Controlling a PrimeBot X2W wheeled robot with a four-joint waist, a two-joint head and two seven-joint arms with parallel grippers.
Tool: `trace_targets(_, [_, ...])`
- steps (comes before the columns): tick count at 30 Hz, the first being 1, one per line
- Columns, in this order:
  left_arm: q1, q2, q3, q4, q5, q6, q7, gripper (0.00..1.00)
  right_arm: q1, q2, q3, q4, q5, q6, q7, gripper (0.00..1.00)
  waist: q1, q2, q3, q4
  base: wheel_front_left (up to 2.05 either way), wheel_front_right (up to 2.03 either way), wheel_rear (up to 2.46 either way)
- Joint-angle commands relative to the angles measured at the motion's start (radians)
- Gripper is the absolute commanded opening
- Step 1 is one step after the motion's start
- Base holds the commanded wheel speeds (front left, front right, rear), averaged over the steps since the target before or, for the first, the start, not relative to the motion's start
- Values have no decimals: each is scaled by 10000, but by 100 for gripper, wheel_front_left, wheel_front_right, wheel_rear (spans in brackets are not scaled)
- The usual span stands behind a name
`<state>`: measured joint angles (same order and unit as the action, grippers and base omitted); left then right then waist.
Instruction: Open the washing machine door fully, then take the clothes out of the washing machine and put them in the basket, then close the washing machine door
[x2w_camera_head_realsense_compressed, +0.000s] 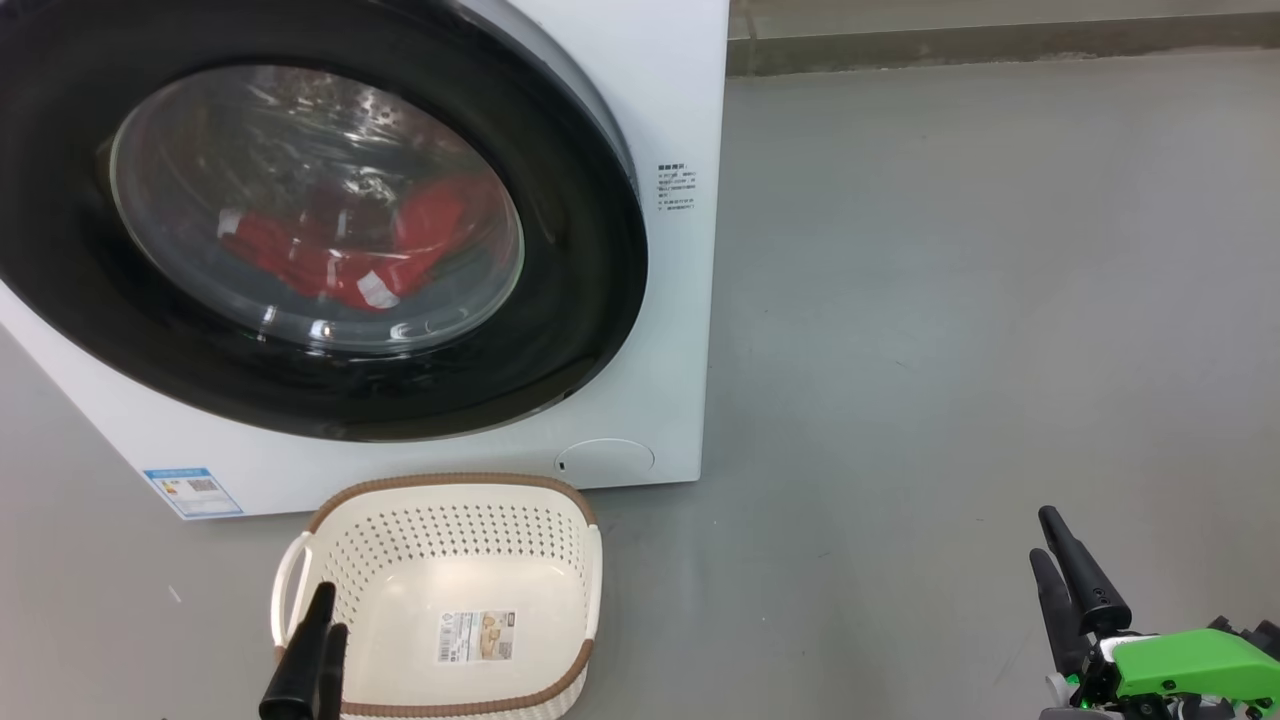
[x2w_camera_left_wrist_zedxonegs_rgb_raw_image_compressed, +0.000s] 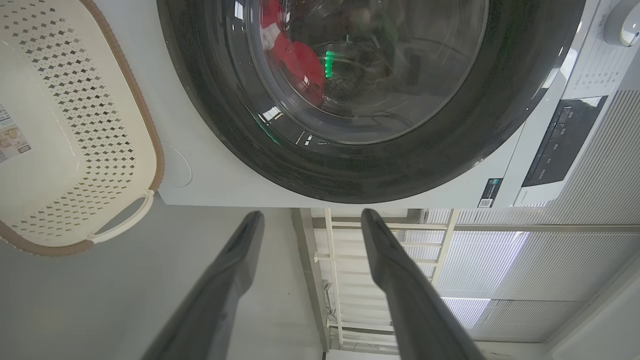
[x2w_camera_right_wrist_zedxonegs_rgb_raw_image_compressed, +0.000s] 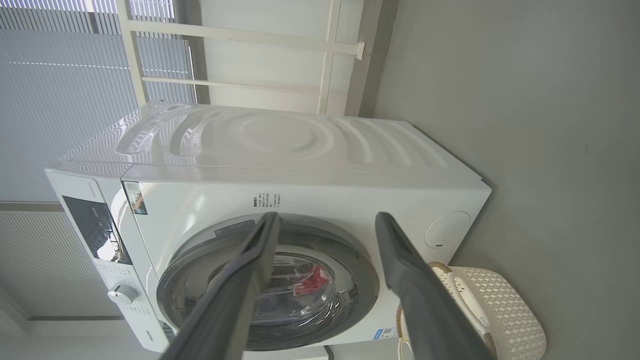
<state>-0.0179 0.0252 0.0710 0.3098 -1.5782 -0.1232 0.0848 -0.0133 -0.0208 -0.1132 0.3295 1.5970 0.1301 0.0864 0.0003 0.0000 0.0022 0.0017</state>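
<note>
The washing machine (x2w_camera_head_realsense_compressed: 670, 330) takes up the upper left of the head view, and its right edge runs straight down to the floor (x2w_camera_head_realsense_compressed: 950, 300). To the right of this edge a wide stretch of grey floor reaches back to a low ledge at the wall. The washing machine door (x2w_camera_head_realsense_compressed: 585, 300) lies shut against the front, and its black rim comes close to the machine's right edge. The clothes (x2w_camera_head_realsense_compressed: 420, 240) are inside the drum, red behind the glass.

The basket (x2w_camera_head_realsense_compressed: 450, 483) stands on the floor just in front of the machine, under the door; whether its far rim touches the front, I cannot tell. A paper label (x2w_camera_head_realsense_compressed: 477, 637) lies on its floor.

The left gripper (x2w_camera_head_realsense_compressed: 331, 610) is above the basket's near left corner. The right gripper (x2w_camera_head_realsense_compressed: 1043, 535) is over the bare floor, well apart from the machine and the basket. In each wrist view the two fingers stand wide apart with nothing between them.

The left wrist view adds the dark control panel (x2w_camera_left_wrist_zedxonegs_rgb_raw_image_compressed: 565, 142) and a round knob (x2w_camera_left_wrist_zedxonegs_rgb_raw_image_compressed: 622, 22). The right wrist view adds the machine's embossed white side and window blinds (x2w_camera_right_wrist_zedxonegs_rgb_raw_image_compressed: 65, 90) behind it.
</note>
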Motion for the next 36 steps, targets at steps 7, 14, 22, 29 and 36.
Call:
trace_targets(7, [-118,127,-50,-485,1000,-13,-274,100,-170,-281,238,-375,-728,2,-293,100,-2,0,15,16,0,0,0])
trace_targets(14, [-66,131,-148,-637,2044,-17,-451,100,-147,-372,379,-409,-1384,3,-472,100,-3,0,17,33,0,0,0])
trace_targets(22, [0,139,-293,-884,3272,20,-686,100,-100,-523,618,-478,-2489,3,-707,100,-3,0,18,63,0,0,0])
trace_targets(29, [45,147,-478,-1050,4454,164,-892,100,-51,-607,811,-522,-3456,3,-912,100,-3,0,13,84,0,0,0])
trace_targets(36, [88,155,-676,-1227,5497,320,-1098,100,13,-679,955,-593,-4349,3,-1118,100,-3,0,21,114,0,0,0])
